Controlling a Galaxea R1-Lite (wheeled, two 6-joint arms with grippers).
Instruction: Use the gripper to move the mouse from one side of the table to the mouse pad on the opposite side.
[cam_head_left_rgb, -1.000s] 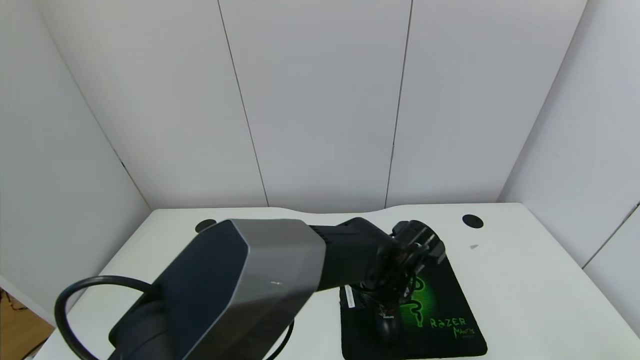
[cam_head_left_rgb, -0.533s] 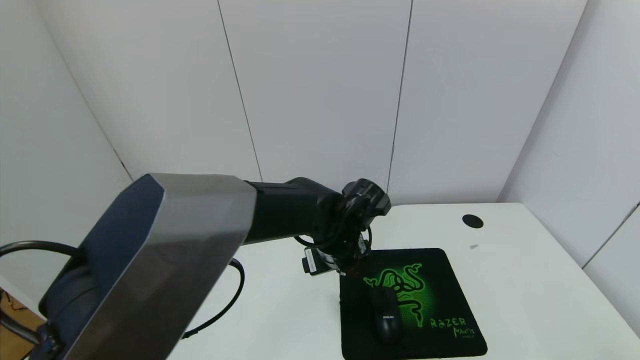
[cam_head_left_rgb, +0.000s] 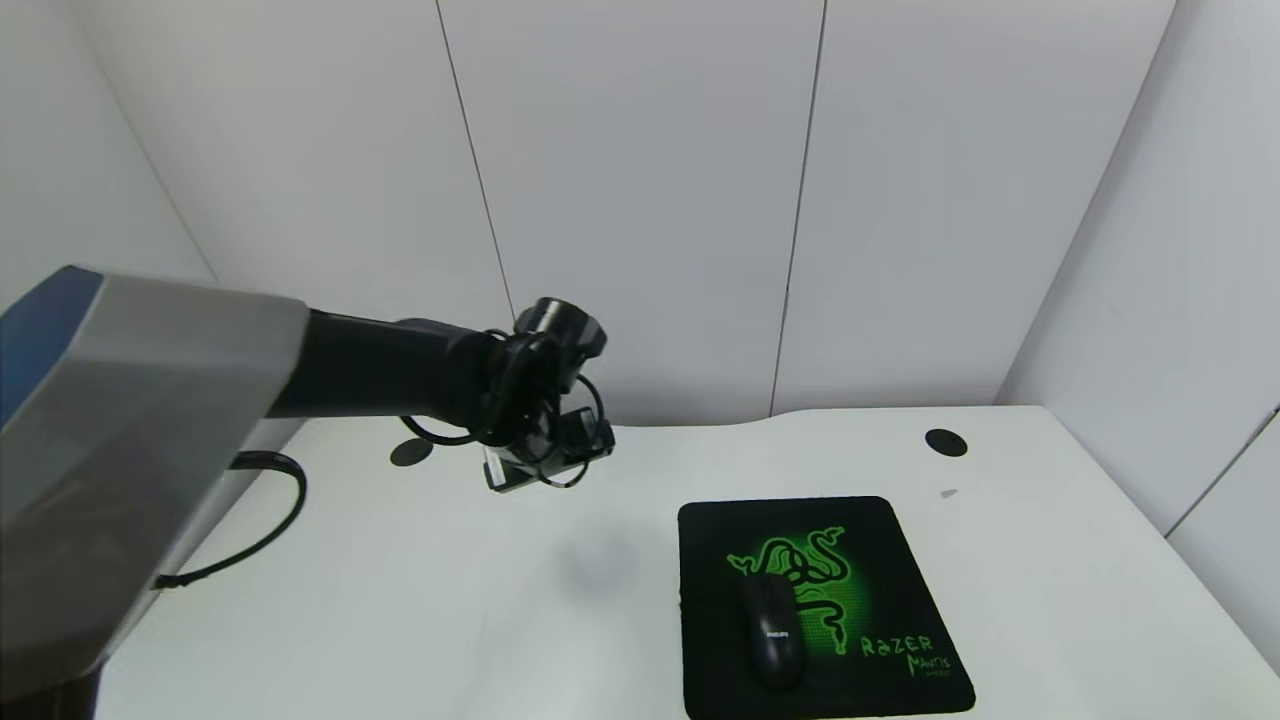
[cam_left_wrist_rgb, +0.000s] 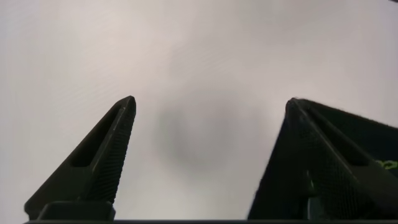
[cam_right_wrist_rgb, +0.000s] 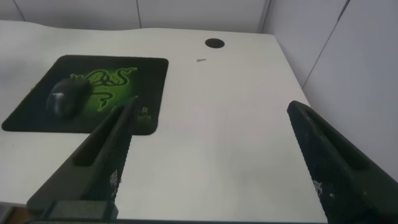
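Note:
The black mouse (cam_head_left_rgb: 772, 632) lies on the black mouse pad (cam_head_left_rgb: 880, 560) with the green emblem, on the right part of the white table (cam_head_left_rgb: 400, 600). Nothing touches it. My left gripper (cam_head_left_rgb: 548, 468) hangs raised above the table, well to the left of the pad and farther back. In the left wrist view the left gripper (cam_left_wrist_rgb: 210, 101) is open and empty over bare table. My right gripper (cam_right_wrist_rgb: 209, 107) is open and empty near the table's right front, and is out of the head view. The right wrist view shows the mouse (cam_right_wrist_rgb: 67, 98) on the pad (cam_right_wrist_rgb: 143, 68).
Two round black cable holes sit near the back edge, one on the right (cam_head_left_rgb: 945, 442) and one on the left (cam_head_left_rgb: 411, 452). White walls close in the table at the back and sides. The left arm's grey casing (cam_head_left_rgb: 120, 450) fills the near left.
My left arm has lifted off the pad and swung back to the left, away from the mouse. The mouse stays where it was on the pad.

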